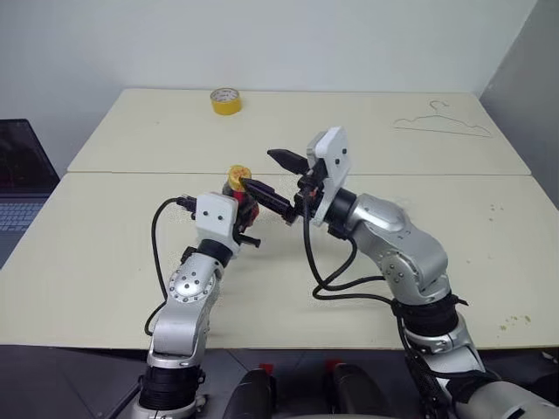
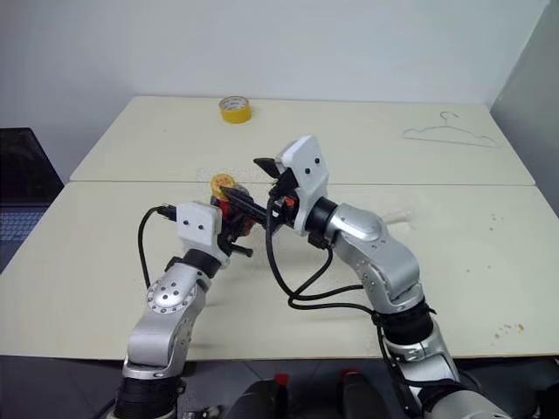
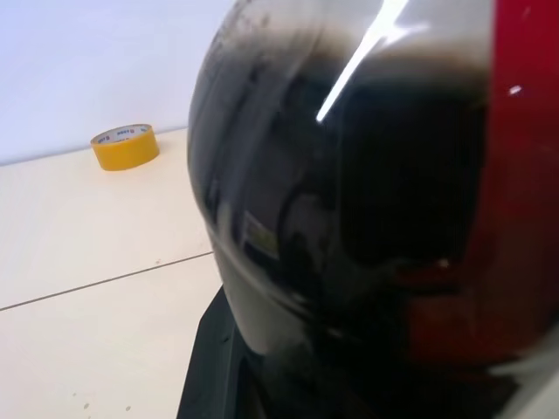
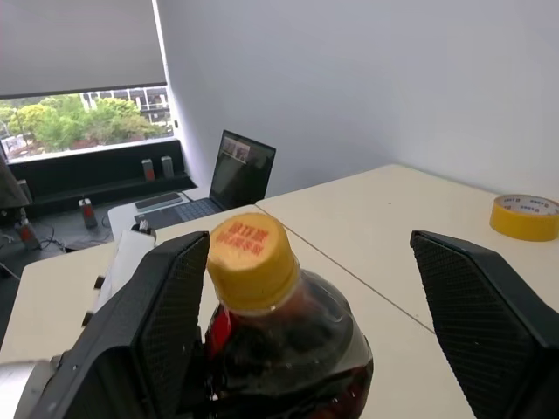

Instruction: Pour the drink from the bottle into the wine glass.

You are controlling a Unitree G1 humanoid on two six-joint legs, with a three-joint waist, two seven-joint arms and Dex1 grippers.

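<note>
A laptop (image 1: 17,179) sits at the far left edge, off the table (image 1: 105,262). Right of it, near the table's middle, the left gripper (image 1: 246,216) is clamped tight on the bottle (image 1: 240,196), holding it upright above the near tabletop; in the left wrist view the dark drink (image 3: 384,201) and red label (image 3: 524,175) press close against the lens. The yellow cap (image 4: 249,260) is still screwed on. Just right of the bottle, the right gripper (image 1: 275,181) stands wide, holding nothing, one finger beside the cap and the other well off to the right, straddling the bottle's top. A yellow tape roll (image 1: 225,100) lies at the far edge and a wire hanger (image 1: 441,125) far right. I cannot find the wine glass anywhere. The likely trouble: if the right jaws close off-centre they may skid off the cap or push the bottle askew in the left grip, and twisting could turn the whole bottle instead of the cap. Squeezing the soft plastic once opened could spurt drink onto the table.
</note>
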